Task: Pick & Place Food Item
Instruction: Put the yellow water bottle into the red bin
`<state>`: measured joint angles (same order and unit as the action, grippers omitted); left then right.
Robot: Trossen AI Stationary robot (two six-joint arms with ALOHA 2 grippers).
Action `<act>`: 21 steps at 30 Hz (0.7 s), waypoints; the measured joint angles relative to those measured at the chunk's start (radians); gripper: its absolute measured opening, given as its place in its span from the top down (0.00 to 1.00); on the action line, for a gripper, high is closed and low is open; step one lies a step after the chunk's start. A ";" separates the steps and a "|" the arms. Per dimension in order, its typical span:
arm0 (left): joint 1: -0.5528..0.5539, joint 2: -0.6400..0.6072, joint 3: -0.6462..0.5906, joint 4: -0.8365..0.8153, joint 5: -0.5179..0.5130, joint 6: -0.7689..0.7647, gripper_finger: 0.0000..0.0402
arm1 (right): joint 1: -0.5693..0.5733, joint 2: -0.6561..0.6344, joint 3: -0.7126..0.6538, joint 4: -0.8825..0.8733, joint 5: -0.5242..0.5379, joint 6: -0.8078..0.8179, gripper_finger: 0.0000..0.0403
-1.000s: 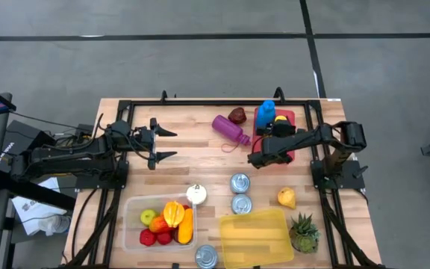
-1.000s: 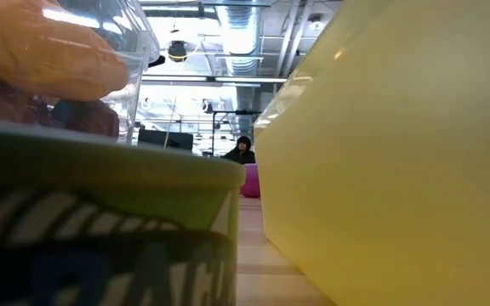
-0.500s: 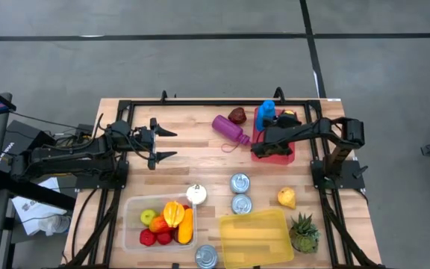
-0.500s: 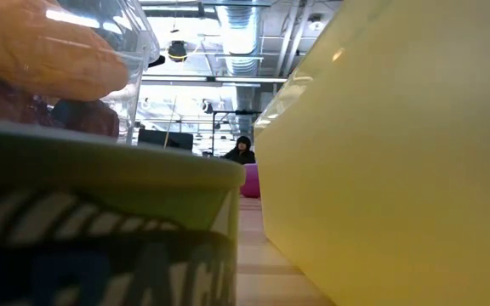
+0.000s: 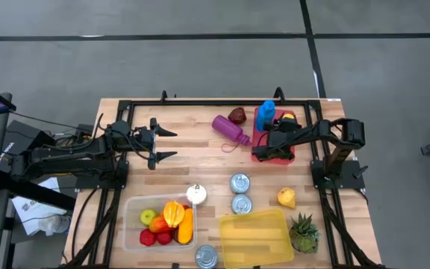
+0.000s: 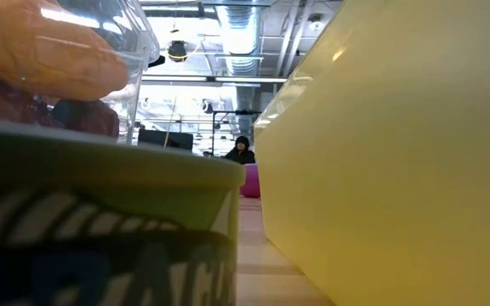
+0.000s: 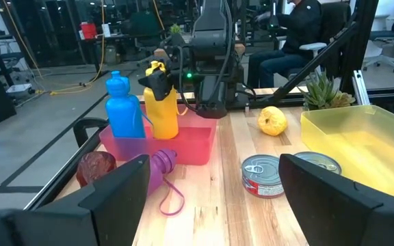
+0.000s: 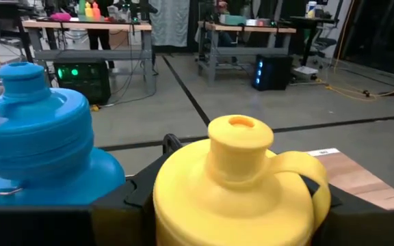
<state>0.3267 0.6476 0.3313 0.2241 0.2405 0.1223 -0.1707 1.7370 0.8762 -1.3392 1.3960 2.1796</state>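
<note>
While standing in the red bin (image 7: 190,147), clenched by right end effector (image 7: 157,82): one yellow bottle (image 7: 164,116), beside one blue bottle (image 7: 124,109).

Setting was a robotics lab or workshop. Beyond the wooden table (image 5: 200,149) stood workbenches (image 8: 87,27) with equipment, exposed ceiling ducts (image 6: 243,17) ran overhead, and a seated person (image 7: 299,27) worked behind the far arm.

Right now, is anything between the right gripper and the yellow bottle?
No. The right gripper is already around the yellow bottle in the red bin. The blue bottle stands close beside it, not in between.
</note>
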 joint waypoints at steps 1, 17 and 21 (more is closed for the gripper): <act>0.000 0.000 0.000 0.000 0.000 0.000 0.22 | 0.000 0.000 0.000 0.001 0.000 -0.002 0.53; 0.000 0.000 0.000 -0.005 0.000 0.000 0.22 | 0.052 0.003 0.016 0.017 -0.031 -0.025 0.16; 0.000 0.000 0.000 -0.006 0.000 0.000 0.22 | 0.060 0.002 0.040 -0.011 -0.009 -0.026 0.19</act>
<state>0.3267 0.6477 0.3313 0.2178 0.2404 0.1223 -0.1112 1.7394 0.9165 -1.3505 1.3867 2.1539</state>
